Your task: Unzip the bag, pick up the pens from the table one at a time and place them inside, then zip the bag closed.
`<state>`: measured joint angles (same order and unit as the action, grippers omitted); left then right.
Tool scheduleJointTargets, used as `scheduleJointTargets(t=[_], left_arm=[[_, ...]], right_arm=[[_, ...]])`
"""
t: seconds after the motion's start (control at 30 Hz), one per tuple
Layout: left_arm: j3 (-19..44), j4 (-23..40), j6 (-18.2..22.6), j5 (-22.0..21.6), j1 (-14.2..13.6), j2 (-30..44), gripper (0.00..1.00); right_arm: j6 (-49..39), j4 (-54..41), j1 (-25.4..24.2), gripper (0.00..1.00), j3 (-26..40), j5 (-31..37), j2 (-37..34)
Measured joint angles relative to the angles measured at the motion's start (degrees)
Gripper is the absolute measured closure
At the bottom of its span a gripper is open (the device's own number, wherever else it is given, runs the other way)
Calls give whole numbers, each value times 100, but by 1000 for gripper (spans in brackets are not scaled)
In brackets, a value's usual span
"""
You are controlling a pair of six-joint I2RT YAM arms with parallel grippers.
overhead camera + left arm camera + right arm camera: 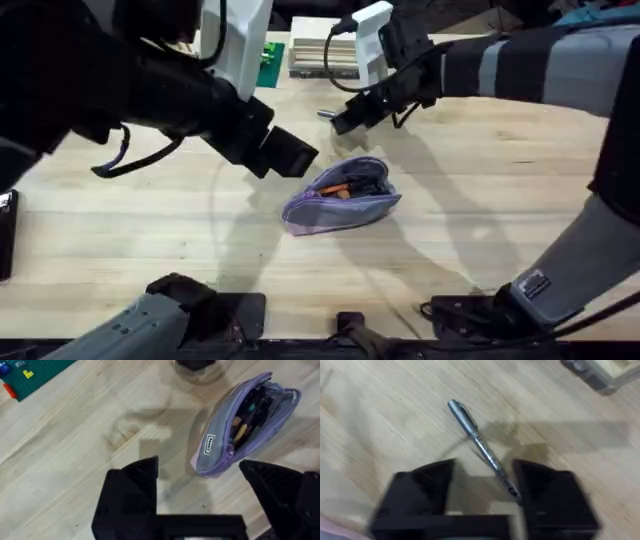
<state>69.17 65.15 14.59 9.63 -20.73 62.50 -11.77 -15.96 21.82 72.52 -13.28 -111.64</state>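
Lying flat on the table (380, 405), the grey pen (479, 445) sat directly beneath the right gripper (485, 487), its tip end running between the spread fingers, neither finger seen touching it. It looked slim, rigid, light and smooth-metal, so likely slippery and prone to rolling; best taken across the barrel near mid-length, fingers closing square to it. The bag (342, 196) lay just beyond and below the left gripper (200, 485), which hung wide open and empty above the wood. The bag was unzipped and gaping, an orange pen (240, 430) already inside among dark contents. Soft fabric, floppy, would shift or fold if nudged; may need steadying at one end. The table was light plank wood, flat and bare around the grey pen. A green block plate (35, 377) and a slatted wooden tray (322, 57) sat farther off, well apart from both grippers.
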Motion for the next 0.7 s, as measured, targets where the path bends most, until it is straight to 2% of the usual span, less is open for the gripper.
scheduleJointTargets(t=[0.13, 0.17, 0.47, 0.7], left_arm=[[0, 0, 0, 0, 0, 0, 7], [0, 2, 0, 0, 0, 0, 7], [0, 2, 0, 0, 0, 0, 7], [0, 0, 0, 2, 0, 0, 7]], right_arm=[[0, -92, -19, 862, 13, -9, -15], [25, -76, -23, 940, 19, -14, -15], [-173, -406, -41, 970, 12, -52, 121], [-714, -1088, -41, 970, -25, -22, 967]])
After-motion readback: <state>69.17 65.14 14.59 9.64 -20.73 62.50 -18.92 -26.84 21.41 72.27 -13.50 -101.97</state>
